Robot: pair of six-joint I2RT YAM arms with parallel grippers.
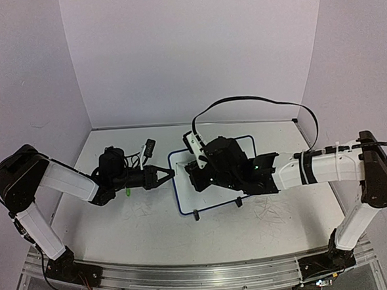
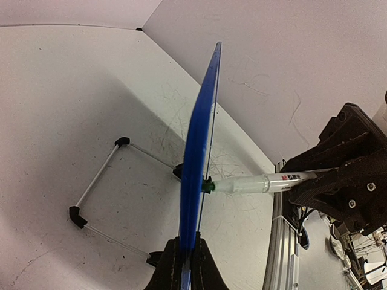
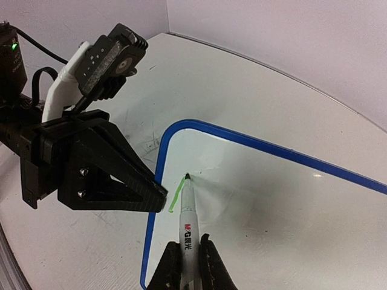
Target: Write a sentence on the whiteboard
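Note:
The whiteboard (image 1: pixel 184 188), white with a dark blue rim, stands tilted on the table's middle. My left gripper (image 1: pixel 171 174) is shut on its left edge. In the left wrist view the board's rim (image 2: pixel 196 145) is seen edge-on, rising from between the left gripper's (image 2: pixel 186 261) jaws. My right gripper (image 3: pixel 189 257) is shut on a white marker (image 3: pixel 188 211), whose green tip touches the board (image 3: pixel 272 199) near its upper left corner. Of the sentence, only one short slanted green stroke (image 3: pixel 176 196) shows. The marker (image 2: pixel 266 183) meets the board from the right in the left wrist view.
The board's wire stand with black feet (image 2: pixel 97 181) rests on the scuffed white tabletop (image 1: pixel 270 209). White walls close the back and sides. An aluminium rail (image 1: pixel 201 276) runs along the near edge. The left wrist's camera mount (image 3: pixel 109 57) sits close to the board's corner.

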